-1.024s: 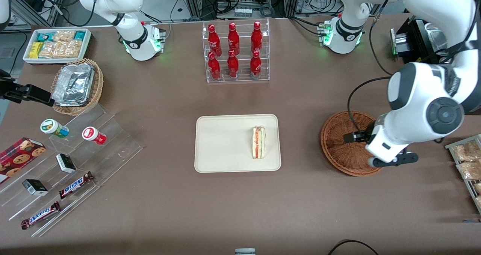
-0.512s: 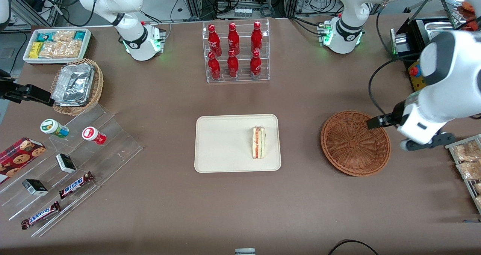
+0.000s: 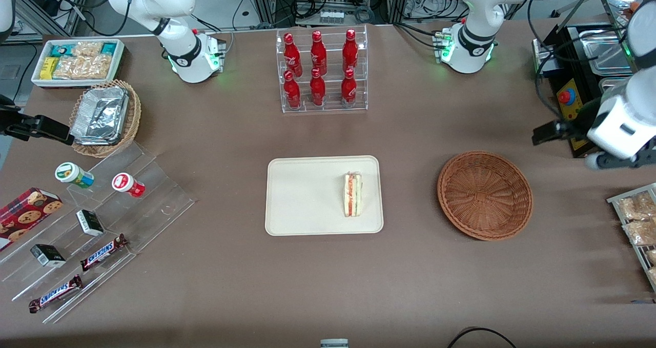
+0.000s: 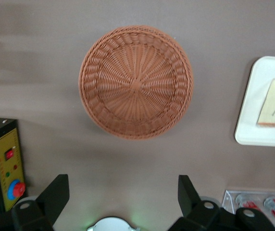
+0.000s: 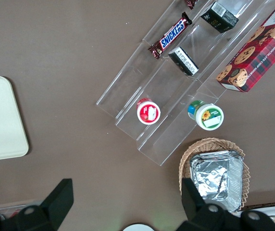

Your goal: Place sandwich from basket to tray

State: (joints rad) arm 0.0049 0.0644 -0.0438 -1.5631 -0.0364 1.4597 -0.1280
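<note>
We see the sandwich [image 3: 352, 194] lying on the tray [image 3: 302, 194] — basket [image 3: 485, 195] holds nothing. End effector [image 4: 123, 195] raised clear of the basket, fingers spread wide, gripping nothing.

White rounded shells with dark grey joint rings are seen on the arm [image 3: 622, 117]; black cables are routed along it. The gripper [image 4: 123, 192] is fitted with black, wedge-shaped fingers [image 4: 56, 192].
</note>
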